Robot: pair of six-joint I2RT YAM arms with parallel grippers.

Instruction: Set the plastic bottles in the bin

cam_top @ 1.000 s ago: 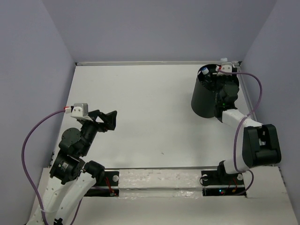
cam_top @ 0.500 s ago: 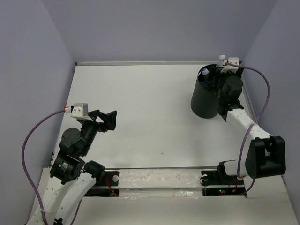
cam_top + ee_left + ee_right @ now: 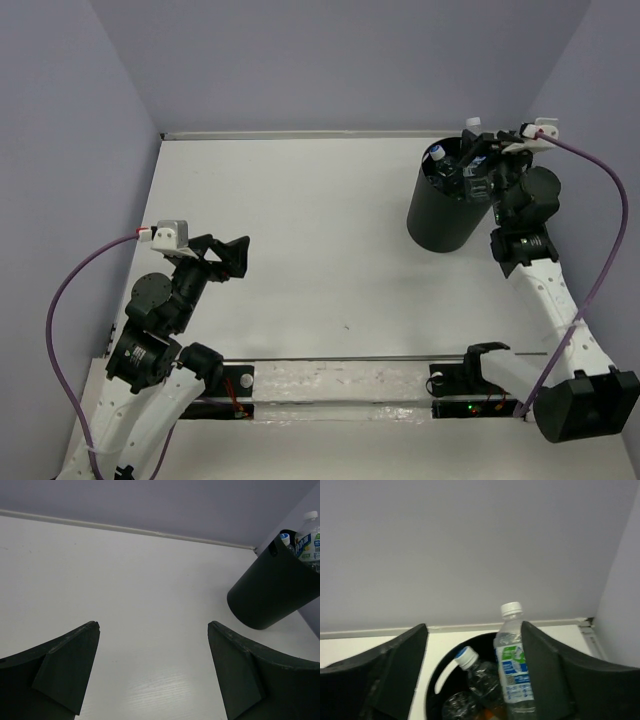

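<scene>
The black bin (image 3: 440,210) stands at the back right of the table. Several plastic bottles are in it: a white-capped one with a green and blue label (image 3: 514,667) stands upright, a clear blue-capped one (image 3: 476,672) leans beside it, and a bit of orange (image 3: 490,714) shows below. My right gripper (image 3: 480,165) hovers at the bin's right rim, open and empty (image 3: 475,626); the labelled bottle sits close to its right finger. My left gripper (image 3: 225,255) is open and empty over the left of the table (image 3: 152,625). The bin (image 3: 270,592) and a bottle top (image 3: 307,535) also show in the left wrist view.
Grey walls close in the table on the left, back and right. The bin stands close to the back right corner (image 3: 515,133). A rail with the arm bases (image 3: 340,385) runs along the near edge.
My right arm has swung its elbow out to the right and the gripper has risen and turned at the bin's right rim. The left arm has not moved.
</scene>
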